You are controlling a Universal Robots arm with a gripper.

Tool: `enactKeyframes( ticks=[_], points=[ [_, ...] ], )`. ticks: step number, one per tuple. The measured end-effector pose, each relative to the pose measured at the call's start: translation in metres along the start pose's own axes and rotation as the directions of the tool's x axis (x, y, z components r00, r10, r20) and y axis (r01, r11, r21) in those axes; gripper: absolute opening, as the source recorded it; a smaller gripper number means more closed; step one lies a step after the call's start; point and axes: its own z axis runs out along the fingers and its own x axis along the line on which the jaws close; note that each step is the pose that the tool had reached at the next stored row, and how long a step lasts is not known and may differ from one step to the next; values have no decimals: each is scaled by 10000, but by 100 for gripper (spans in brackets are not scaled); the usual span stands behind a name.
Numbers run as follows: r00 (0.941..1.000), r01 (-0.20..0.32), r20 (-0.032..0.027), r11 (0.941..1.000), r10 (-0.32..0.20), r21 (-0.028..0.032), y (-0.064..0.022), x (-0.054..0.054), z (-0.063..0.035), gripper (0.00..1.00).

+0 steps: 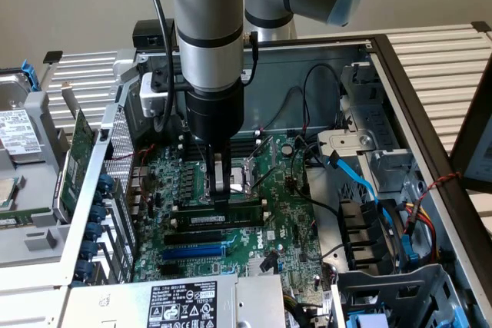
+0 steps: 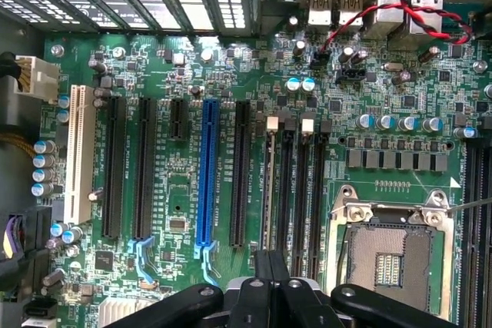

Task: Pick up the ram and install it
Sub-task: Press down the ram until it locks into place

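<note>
Ram (image 1: 219, 219) stands upright in a memory slot on the motherboard (image 1: 284, 228), left of the CPU socket (image 1: 254, 168) in the exterior view. Gripper (image 1: 221, 197) stands right over its middle, fingers (image 2: 269, 266) pinched shut, tips touching its top edge

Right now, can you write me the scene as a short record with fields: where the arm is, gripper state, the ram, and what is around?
arm: reaches down into the open computer case
gripper: gripper shut, its tip down at the ram
ram: ram lies along a memory slot on the motherboard, edge-on; whether it is fully seated I cannot tell
nearby: empty CPU socket, blue slot, blue cable on the exterior view's right
</note>
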Motion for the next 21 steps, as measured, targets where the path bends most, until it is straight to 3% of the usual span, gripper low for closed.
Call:
enactKeyframes(
  ticks=[21],
  points=[
    [10000,1,-5,10000,-1,-14,10,16,14,11]
  ],
)
